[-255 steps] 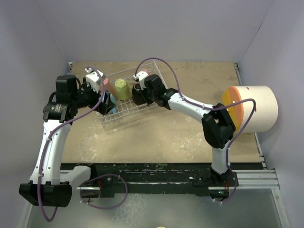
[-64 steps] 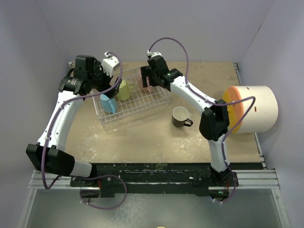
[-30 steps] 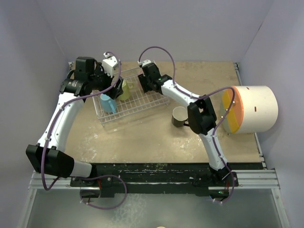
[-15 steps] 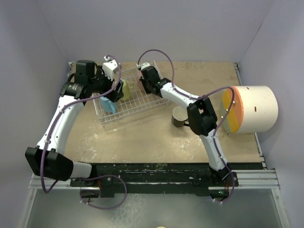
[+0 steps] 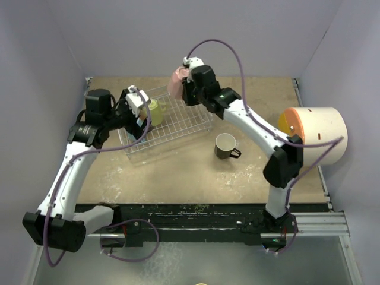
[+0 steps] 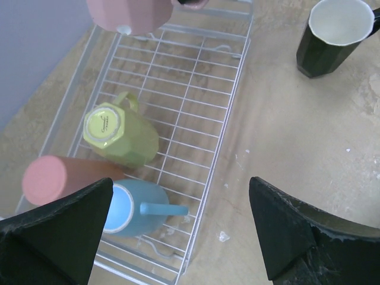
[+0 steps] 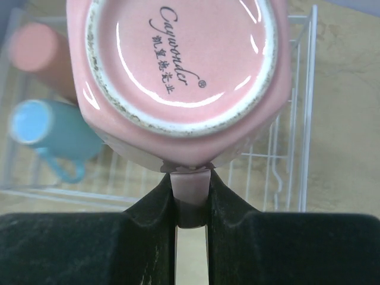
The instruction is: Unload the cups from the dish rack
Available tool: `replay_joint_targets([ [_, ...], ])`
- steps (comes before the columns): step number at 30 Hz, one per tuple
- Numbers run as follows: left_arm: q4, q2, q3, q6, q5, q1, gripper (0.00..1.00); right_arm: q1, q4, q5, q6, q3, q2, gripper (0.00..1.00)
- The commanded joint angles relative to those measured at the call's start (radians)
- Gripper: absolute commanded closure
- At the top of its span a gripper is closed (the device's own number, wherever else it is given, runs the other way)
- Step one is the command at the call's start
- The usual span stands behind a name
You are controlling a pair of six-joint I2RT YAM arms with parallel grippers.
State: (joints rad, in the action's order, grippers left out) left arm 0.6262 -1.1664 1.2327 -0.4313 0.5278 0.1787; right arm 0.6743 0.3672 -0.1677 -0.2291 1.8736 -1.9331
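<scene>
Top external shows us our right arm [image 5: 255, 127] stretched toward the counter's [image 5: 196, 172] far edge, the right claw [image 7: 190, 190] clamped on the handle of the light pink mug [image 7: 178, 77], held above the dish rack's [image 5: 184, 119] far end. Our left arm [image 5: 68, 172] bends toward the far-left corner, the left claw [image 6: 181, 196] spread wide above the yellow-green mug [image 6: 119, 133], coral-red mug [image 6: 59, 178] and light blue mug [image 6: 133, 208] in the rack. The black mug [image 5: 225, 145] stands upright mid-counter.
</scene>
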Motion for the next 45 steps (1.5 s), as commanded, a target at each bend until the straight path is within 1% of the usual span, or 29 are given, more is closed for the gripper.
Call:
replay_joint_targets([
  [1,-0.142,0.128,-0.065,-0.132,0.101,-0.003,0.01,0.005,-0.073,0.189,-0.217,-0.097,0.226,1.0],
  [4,-0.248,0.224,-0.136,-0.195,0.098,-0.002,0.01,0.007,-0.136,0.347,-0.348,-0.241,0.37,1.0],
  [6,-0.268,0.274,-0.151,-0.282,0.129,-0.001,0.01,0.007,-0.209,0.438,-0.439,-0.351,0.462,1.0],
  [10,-0.241,0.334,-0.121,-0.407,0.193,0.011,0.01,0.011,-0.374,0.578,-0.63,-0.556,0.616,1.0],
  [12,-0.194,0.353,-0.101,-0.481,0.244,0.021,0.01,0.016,-0.477,0.638,-0.733,-0.637,0.671,1.0],
  [13,-0.159,0.365,-0.092,-0.548,0.268,0.025,0.01,0.018,-0.535,0.661,-0.782,-0.675,0.692,1.0],
  [15,-0.113,0.388,-0.092,-0.622,0.302,0.031,0.03,0.03,-0.604,0.684,-0.859,-0.718,0.719,1.0],
  [17,-0.065,0.409,-0.097,-0.682,0.335,0.033,0.04,0.053,-0.634,0.69,-0.9,-0.719,0.721,1.0],
  [20,-0.048,0.445,-0.117,-0.715,0.374,0.033,0.05,0.102,-0.691,0.71,-0.952,-0.7,0.693,1.0],
  [24,-0.158,0.487,-0.154,-0.684,0.366,0.033,0.04,0.15,-0.803,0.738,-1.037,-0.715,0.652,1.0],
  [26,-0.17,0.489,-0.146,-0.684,0.357,0.033,0.05,0.174,-0.838,0.738,-1.07,-0.728,0.635,1.0],
  [28,-0.168,0.494,-0.145,-0.702,0.364,0.033,0.08,0.204,-0.868,0.733,-1.088,-0.728,0.616,1.0],
  [30,-0.13,0.505,-0.145,-0.762,0.388,0.033,0.13,0.238,-0.918,0.733,-1.114,-0.727,0.594,1.0],
  [32,-0.088,0.513,-0.146,-0.81,0.407,0.033,0.16,0.272,-0.976,0.733,-1.14,-0.723,0.571,1.0],
  [36,-0.069,0.523,-0.149,-0.814,0.386,0.033,0.21,0.344,-1.047,0.716,-1.171,-0.719,0.535,1.0],
  [37,-0.069,0.525,-0.148,-0.81,0.375,0.033,0.24,0.356,-1.061,0.709,-1.179,-0.725,0.531,1.0],
  [38,-0.07,0.528,-0.146,-0.805,0.368,0.033,0.29,0.366,-1.077,0.701,-1.189,-0.735,0.529,1.0],
  [39,-0.069,0.532,-0.145,-0.799,0.363,0.033,0.36,0.373,-1.1,0.696,-1.206,-0.746,0.526,1.0],
  [42,-0.04,0.533,-0.122,-0.776,0.351,0.033,0.67,0.377,-1.156,0.683,-1.248,-0.775,0.519,1.0],
  [43,-0.029,0.533,-0.113,-0.765,0.347,0.033,0.81,0.377,-1.164,0.682,-1.252,-0.777,0.516,1.0],
  [45,0.001,0.534,-0.098,-0.752,0.342,0.033,1.0,0.378,-1.156,0.68,-1.25,-0.773,0.515,1.0],
])
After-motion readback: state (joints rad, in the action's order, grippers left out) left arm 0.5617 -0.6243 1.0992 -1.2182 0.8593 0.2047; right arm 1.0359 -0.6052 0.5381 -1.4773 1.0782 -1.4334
